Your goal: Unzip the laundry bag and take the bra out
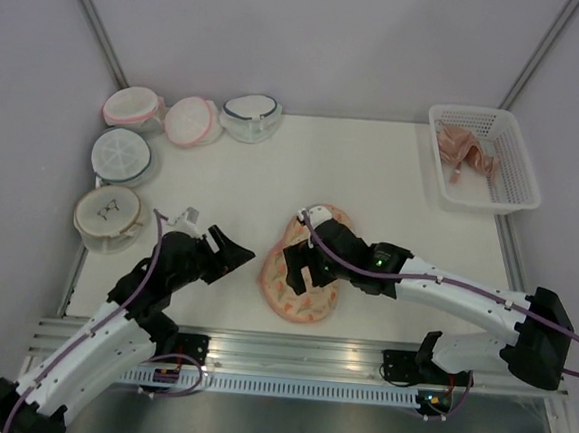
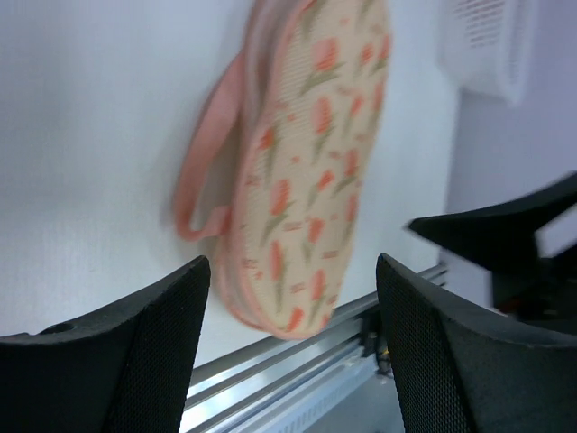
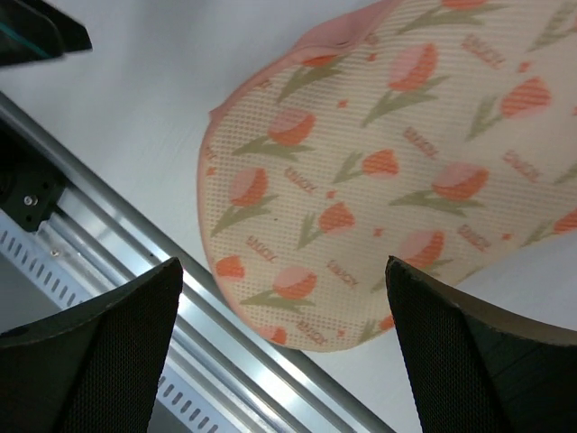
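Observation:
The laundry bag (image 1: 302, 306), cream-peach with orange tulip print and a pink zip edge, lies near the table's front edge. It also shows in the left wrist view (image 2: 306, 162) and the right wrist view (image 3: 379, 171). My right gripper (image 1: 300, 271) hovers over the bag, open and empty (image 3: 284, 343), with the bag's near end between its fingers. My left gripper (image 1: 239, 251) is open and empty just left of the bag, facing it (image 2: 293, 334). The zip looks shut. The bra lies in the white basket.
Several round white mesh bags (image 1: 124, 153) with coloured rims sit at the back left. A white basket (image 1: 527, 190) at the back right holds a peach-pink garment (image 1: 465, 155). An aluminium rail (image 1: 289, 352) runs along the front edge, close to the bag.

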Motion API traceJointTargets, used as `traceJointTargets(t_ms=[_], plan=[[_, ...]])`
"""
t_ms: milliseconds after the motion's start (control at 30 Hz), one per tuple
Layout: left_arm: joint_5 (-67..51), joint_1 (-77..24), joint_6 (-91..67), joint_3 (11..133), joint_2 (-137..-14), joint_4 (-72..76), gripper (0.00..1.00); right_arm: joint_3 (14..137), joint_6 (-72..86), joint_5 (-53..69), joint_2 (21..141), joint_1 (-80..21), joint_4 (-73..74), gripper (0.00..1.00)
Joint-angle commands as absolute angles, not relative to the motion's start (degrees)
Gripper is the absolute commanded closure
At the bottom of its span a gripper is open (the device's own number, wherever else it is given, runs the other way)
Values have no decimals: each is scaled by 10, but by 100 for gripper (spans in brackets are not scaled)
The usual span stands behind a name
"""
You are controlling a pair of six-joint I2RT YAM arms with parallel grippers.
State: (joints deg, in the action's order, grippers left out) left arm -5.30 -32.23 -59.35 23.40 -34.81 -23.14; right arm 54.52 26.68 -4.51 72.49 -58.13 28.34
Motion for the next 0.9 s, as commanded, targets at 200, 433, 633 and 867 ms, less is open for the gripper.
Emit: traceJointTargets(t_ms=[200,433,633,867], plan=[[38,-323,-707,226,-137,-323,21,641,323,-139,868,-709,275,2],[54,-323,-722,232,-67,-384,21,704,360,-251,988,-742,363,15],[51,-323,-722,233,-48,-397,21,739,372,-320,1041,-750,424,33],[54,-323,-720,232,-48,-396,21,741,387,-359,1006,-756,444,100]])
